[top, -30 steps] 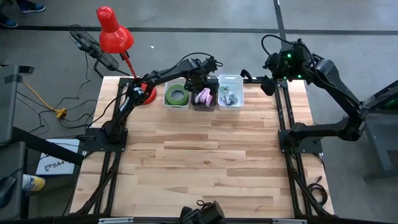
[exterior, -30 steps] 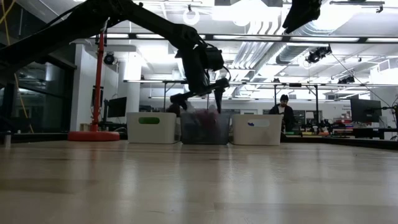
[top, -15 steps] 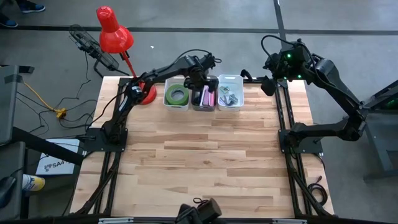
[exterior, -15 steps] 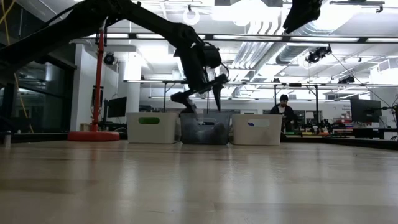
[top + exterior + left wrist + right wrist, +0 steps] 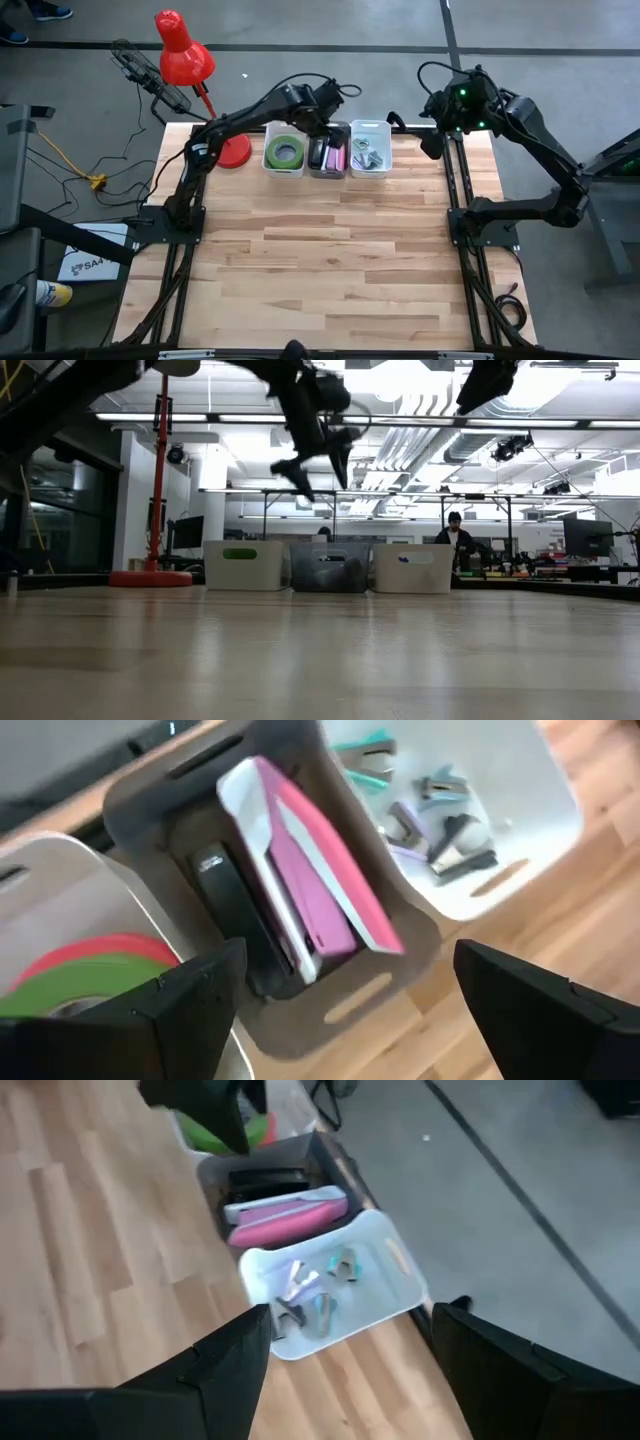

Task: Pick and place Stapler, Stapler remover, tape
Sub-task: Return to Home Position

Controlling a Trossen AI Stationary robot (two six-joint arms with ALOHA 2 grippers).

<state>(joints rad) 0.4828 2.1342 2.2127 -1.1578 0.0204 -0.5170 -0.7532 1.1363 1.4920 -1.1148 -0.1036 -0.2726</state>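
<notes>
Three bins are set in a row at the far edge of the table (image 5: 320, 250). The tape (image 5: 285, 152) is seen in the left bin (image 5: 267, 150), which is white, with a green roll uppermost. In the left wrist view a pink-red roll (image 5: 100, 948) is seen lying against the green one. The pink stapler (image 5: 333, 158) is laid in the dark bin (image 5: 328, 176) in the middle, beside a black stapler (image 5: 232, 910). The removers (image 5: 368, 155) are gathered in the right bin (image 5: 388, 150), also white.

The left arm (image 5: 250, 115) is stretched over the far edge, and the left jaws are held in the air above the bins, well clear of the rims in the low view. They are spread wide and nothing is gripped. The right arm (image 5: 530, 120) is folded by the far right corner. The right jaws are held high there, likewise spread wide and empty.

A red lamp (image 5: 183, 55) is stood just left of the bins. A person (image 5: 456, 540) is seen in the room beyond.
</notes>
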